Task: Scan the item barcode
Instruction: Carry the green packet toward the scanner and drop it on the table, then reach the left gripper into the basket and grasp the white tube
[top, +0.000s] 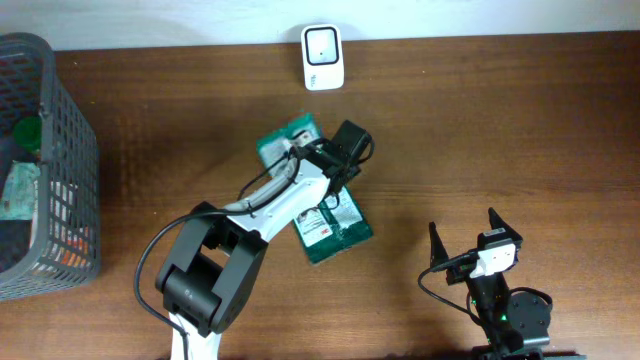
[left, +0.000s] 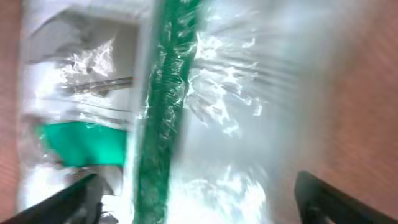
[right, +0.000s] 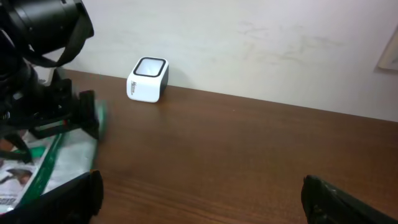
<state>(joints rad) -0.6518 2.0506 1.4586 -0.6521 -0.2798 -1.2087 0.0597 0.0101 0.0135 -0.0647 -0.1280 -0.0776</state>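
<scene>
So the small white box-shaped barcode scanner (top: 322, 57) with the dark window on top sits at the far edge of the brown wooden table (top: 520, 130), right up against the pale wall. I'll place everything off that.

The item is a green-and-white crinkly plastic packet (top: 338, 228). It lies flat on the table on the robot's side of the scanner, near it but clearly apart, and slanted rather than square to it.

The left gripper (left: 198, 198) is right over the packet, on the half closer to the scanner. In the left wrist view its two dark fingers (left: 68, 200) sit way out at the bottom corners, so it's spread wide. The packet fills the blurry space between them, and I can't see either finger touching it.

The right gripper (top: 466, 232) is well away from the scanner, down at the robot's edge and off to the right. Its jaws are spread wide with nothing in them.

A dark grey mesh basket (top: 70, 150) with some stuff in it sits far left of the scanner.
</scene>
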